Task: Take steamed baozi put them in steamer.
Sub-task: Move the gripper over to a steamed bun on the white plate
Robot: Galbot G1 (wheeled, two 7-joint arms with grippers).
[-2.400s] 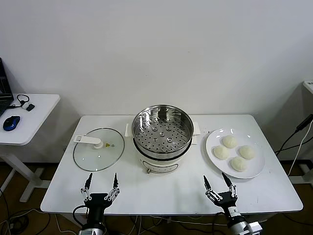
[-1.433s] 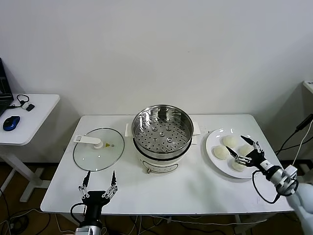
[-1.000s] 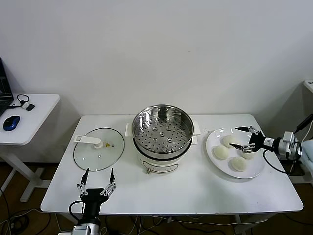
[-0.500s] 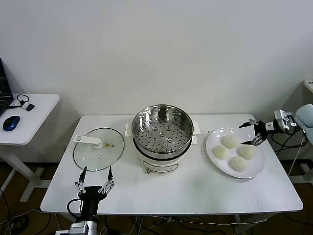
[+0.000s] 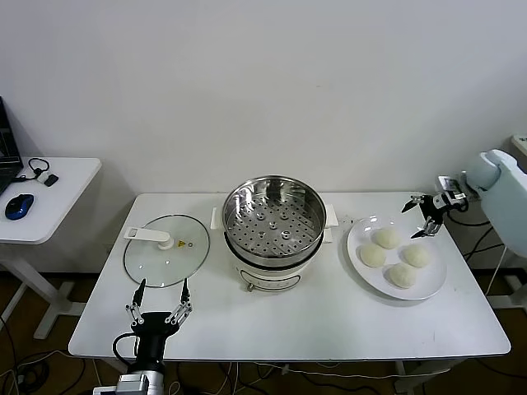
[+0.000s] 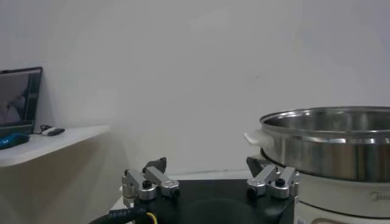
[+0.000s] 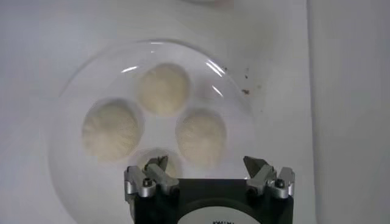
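**Right gripper poised above a plate of four buns, steamer empty at centre**

A plain white wall fills the upper half of the head view, and a white table (image 5: pixel 288 329) spans the lower half. At the far left edge a smaller white side desk (image 5: pixel 49 202) carries a blue mouse (image 5: pixel 18 206).

The steamer (image 5: pixel 274 216), a shiny steel pot with a perforated tray inside, stands at the centre of the frame on its white base. Its tray holds nothing. To its left on the table lies a round glass lid (image 5: pixel 166 250) with a white handle, flat and close beside the pot.

To the right of the steamer, in the right-centre of the frame, sits a flat white plate (image 5: pixel 436 284) holding the four steamed baozi (image 5: pixel 387 238), smooth white domes clustered together. Three form a rough triangle, with the fourth lower in the frame.

The right gripper (image 5: pixel 426 216) reaches in from the right edge of the frame and hangs above the upper right rim of the plate, its fingers spread apart and gripping nothing. In the right wrist view the same open fingers (image 7: pixel 148 176) frame the plate (image 7: pixel 73 109) seen from above, with the buns (image 7: pixel 163 89) all visible below, none touched.

The left gripper (image 5: pixel 156 302) is parked at the lower left of the head view, at the near edge of the table, fingers pointing up and spread apart, empty. The left wrist view shows those fingers (image 6: pixel 150 181) with the steamer's steel wall (image 6: pixel 332 143) to one side.
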